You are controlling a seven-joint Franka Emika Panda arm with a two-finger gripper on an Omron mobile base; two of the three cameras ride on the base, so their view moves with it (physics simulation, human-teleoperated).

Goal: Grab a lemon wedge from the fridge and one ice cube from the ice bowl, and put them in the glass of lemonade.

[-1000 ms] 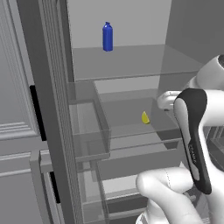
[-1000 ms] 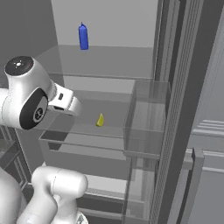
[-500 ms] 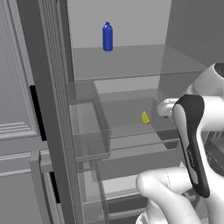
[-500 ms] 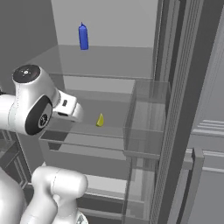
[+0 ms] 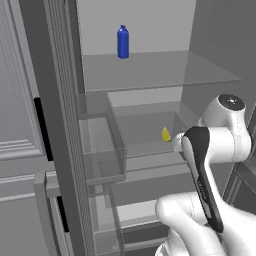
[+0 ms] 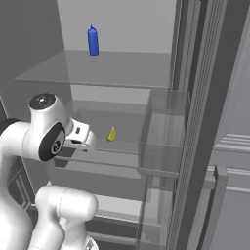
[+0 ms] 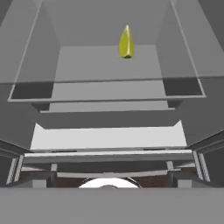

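Hand view shows lemon wedge (image 7: 126, 43) on fridge shelf (image 7: 105, 65); claw state unclear.

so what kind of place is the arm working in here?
A rendered kitchen, seen from in front of an open fridge: clear shelves hold a blue bottle and a lemon wedge, with panelled grey cabinets beside it.

Panelled grey cabinets (image 5: 20, 130) with black handles (image 5: 42, 127) flank the scene, lit evenly and flat.
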